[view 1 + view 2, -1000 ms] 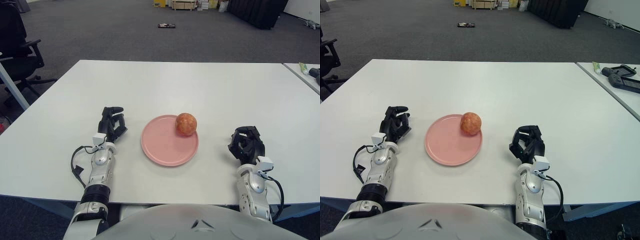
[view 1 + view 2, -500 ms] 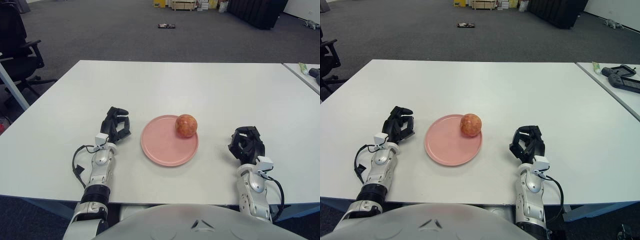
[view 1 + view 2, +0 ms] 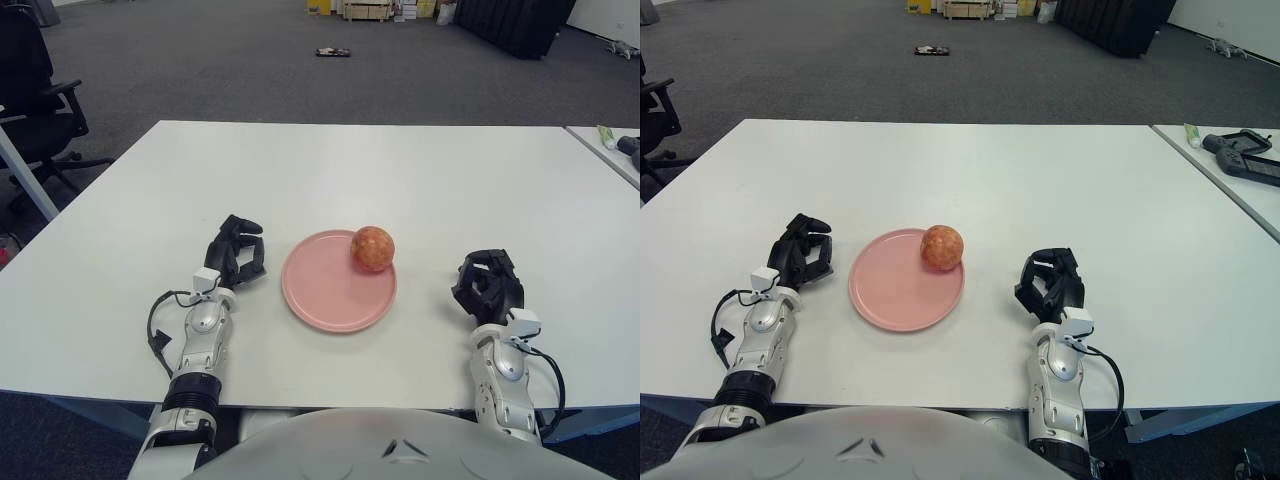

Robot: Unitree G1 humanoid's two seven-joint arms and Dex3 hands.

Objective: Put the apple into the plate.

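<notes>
Apple (image 3: pixel 372 248) sat on the far right part of the pink plate (image 3: pixel 325 300), no hand on it.
Left hand (image 3: pixel 238 258) and right hand (image 3: pixel 487 285) lay curled, empty, beside the plate; the fruit looked firm, smooth, liable to roll, best cupped around its widest part.

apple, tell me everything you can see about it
The apple is round, reddish orange with paler mottling and a dull skin. It looks whole. It rests on the far right part of the pink plate, near the rim, on the white table. Only the plate touches it. Neither hand does: the left hand is left of the plate, and the right hand is to its right.
</notes>
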